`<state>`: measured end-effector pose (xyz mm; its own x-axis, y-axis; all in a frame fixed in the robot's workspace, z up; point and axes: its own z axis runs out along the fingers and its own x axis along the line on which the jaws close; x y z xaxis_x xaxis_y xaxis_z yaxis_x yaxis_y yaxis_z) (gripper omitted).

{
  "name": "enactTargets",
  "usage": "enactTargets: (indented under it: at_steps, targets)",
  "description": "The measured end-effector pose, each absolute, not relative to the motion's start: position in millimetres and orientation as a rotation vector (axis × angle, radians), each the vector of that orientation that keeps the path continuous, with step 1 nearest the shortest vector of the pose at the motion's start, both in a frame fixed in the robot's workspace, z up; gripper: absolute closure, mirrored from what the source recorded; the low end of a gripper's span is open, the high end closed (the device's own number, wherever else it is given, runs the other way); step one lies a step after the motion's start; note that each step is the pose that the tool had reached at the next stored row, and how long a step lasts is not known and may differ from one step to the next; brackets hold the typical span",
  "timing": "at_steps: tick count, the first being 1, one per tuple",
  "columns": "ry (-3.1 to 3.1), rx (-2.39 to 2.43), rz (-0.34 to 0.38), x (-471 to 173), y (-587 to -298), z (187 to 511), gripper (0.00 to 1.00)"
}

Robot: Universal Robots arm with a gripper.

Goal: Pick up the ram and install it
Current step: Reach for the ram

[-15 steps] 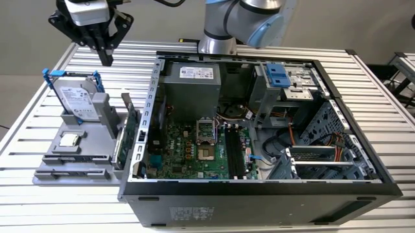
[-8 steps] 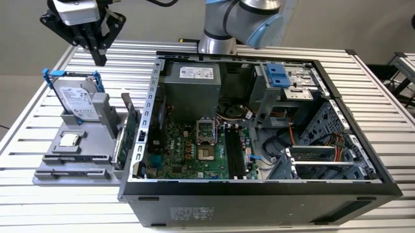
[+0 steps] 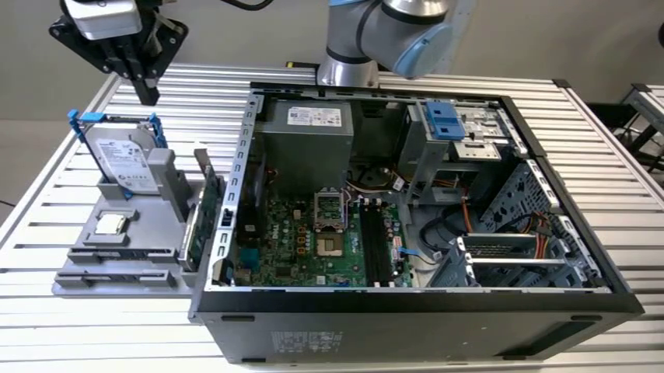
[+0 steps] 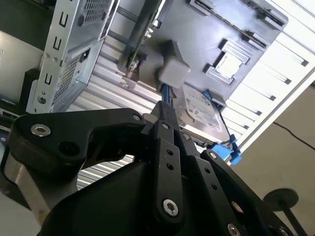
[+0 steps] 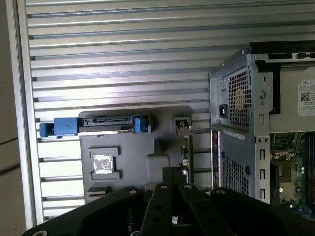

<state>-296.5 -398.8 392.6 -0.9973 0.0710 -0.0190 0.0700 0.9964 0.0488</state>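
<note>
In the exterior view my gripper [image 3: 148, 93] hangs high over the table's far left corner, behind the grey holder tray [image 3: 99, 281], and it is shut with nothing in it. The ram [image 3: 189, 235] looks like the thin dark sticks in the long holders at the tray's front, well below and in front of the gripper. The black memory slots [image 3: 375, 242] lie on the motherboard inside the open case. In both wrist views the black fingers [image 4: 165, 112] [image 5: 172, 173] are pressed together above the tray [image 5: 133, 147].
A silver hard drive in a blue frame [image 3: 123, 159] stands at the tray's back, with a small chip [image 3: 109, 224] in front of it. A green expansion card with a metal bracket [image 3: 214, 203] stands between the ram and the case wall [image 3: 236, 194]. The slatted table [image 3: 62, 326] surrounds everything.
</note>
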Motion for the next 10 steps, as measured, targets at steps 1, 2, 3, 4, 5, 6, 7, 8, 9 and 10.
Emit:
enactTargets:
  at_steps: [1,2,3,4,5,6,7,8,9,10]
  targets:
    - [3.118,0.11,0.075,-298.0,-398.8,392.6,1.0]
    - [3.118,0.11,0.075,-299.7,-398.8,392.6,1.0]
    - [3.118,0.11,0.075,-301.3,-398.8,392.6,1.0]
    - [3.118,0.11,0.075,-303.0,-398.8,392.6,1.0]
    - [3.118,0.11,0.075,-304.5,-398.8,392.6,1.0]
    - [3.118,0.11,0.075,-306.2,-398.8,392.6,1.0]
    - [3.118,0.11,0.075,-307.8,-398.8,392.6,1.0]
    - [3.118,0.11,0.075,-309.5,-398.8,392.6,1.0]
    - [3.118,0.11,0.075,-311.1,-398.8,392.6,1.0]
    - [3.118,0.11,0.075,-312.8,-398.8,392.6,1.0]
